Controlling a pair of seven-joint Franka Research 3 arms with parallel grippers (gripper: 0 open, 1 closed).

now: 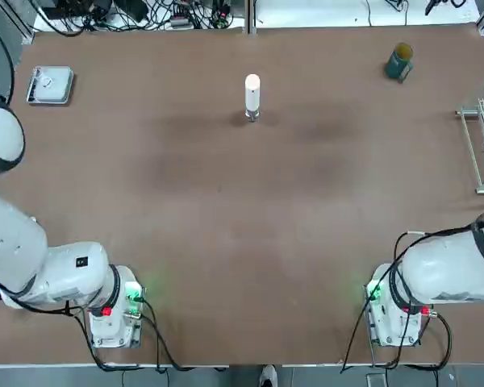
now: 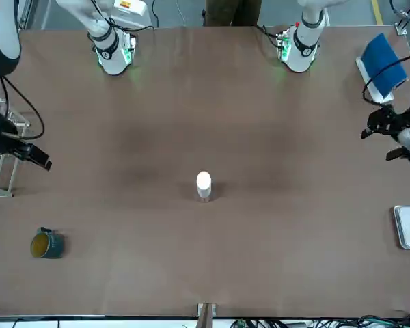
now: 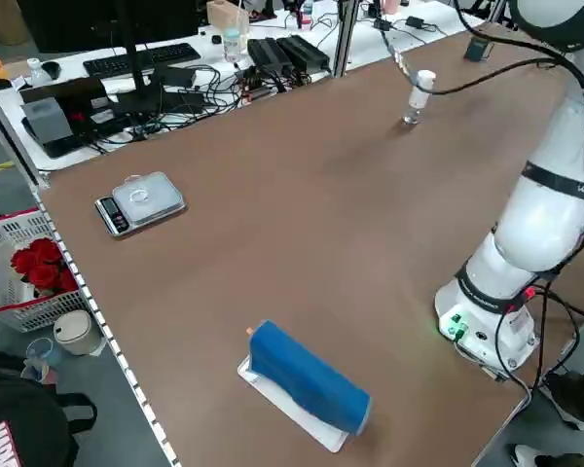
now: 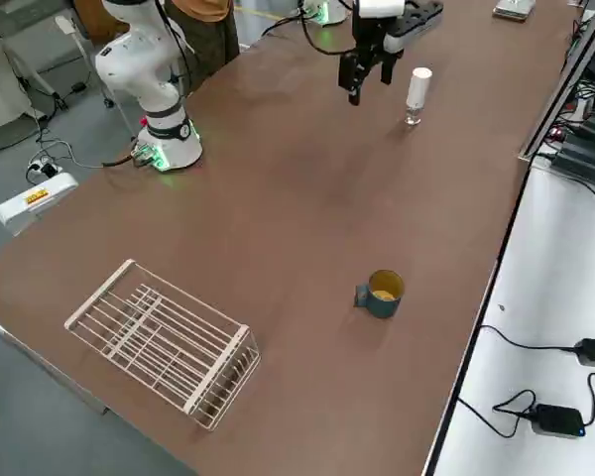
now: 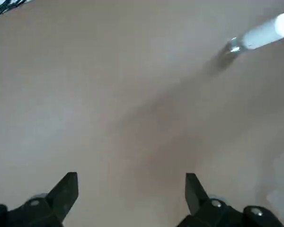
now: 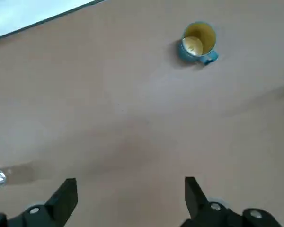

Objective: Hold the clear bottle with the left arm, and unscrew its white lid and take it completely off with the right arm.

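The clear bottle with the white lid is seen upright at one o'clock on the tabletop; a scale lies at nine, a blue roll at six

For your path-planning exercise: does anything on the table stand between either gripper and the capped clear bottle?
Nothing visible does. The clear bottle, its white lid still on, stands alone on bare table. The left gripper and right gripper hover open at opposite sides. The teal mug sits well off to one side.
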